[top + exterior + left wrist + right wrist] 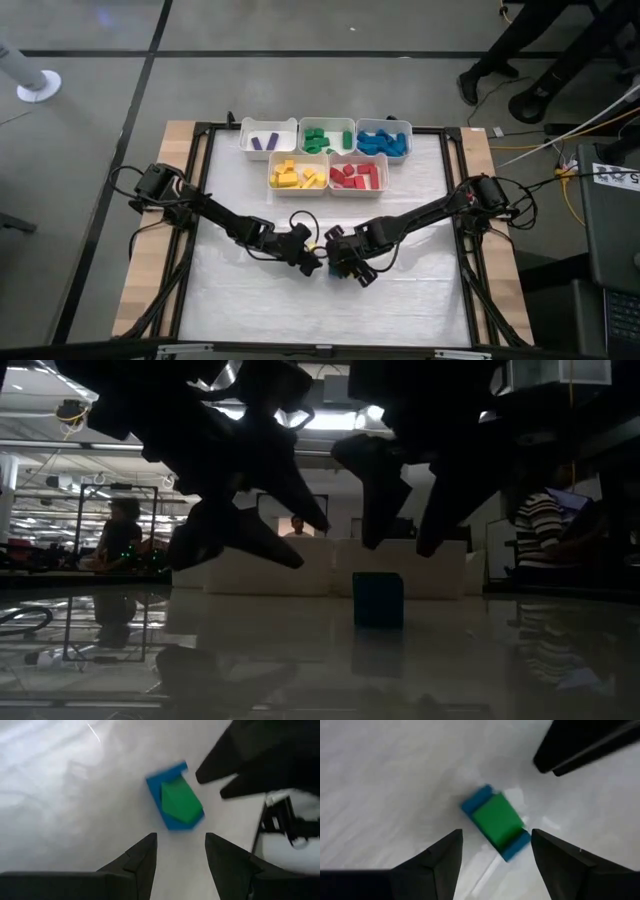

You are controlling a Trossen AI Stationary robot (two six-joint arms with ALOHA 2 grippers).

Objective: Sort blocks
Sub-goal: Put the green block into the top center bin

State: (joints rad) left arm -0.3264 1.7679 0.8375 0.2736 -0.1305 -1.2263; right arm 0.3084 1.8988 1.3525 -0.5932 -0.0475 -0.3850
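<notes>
- Green block (181, 802) sits stacked on a blue block (167, 795), on bare surface (300, 300) near the middle toward the front edge, well apart from the bins (325, 152) at the back edge.
- Left claw (180, 852) and right claw (497, 855) both hover over the pair, fingers parted, holding nothing.
- Risk: the claws crowd one spot and could collide.
- Risk: a pinch catching both blocks carries two colours into one bin, or tips the green off.
</notes>
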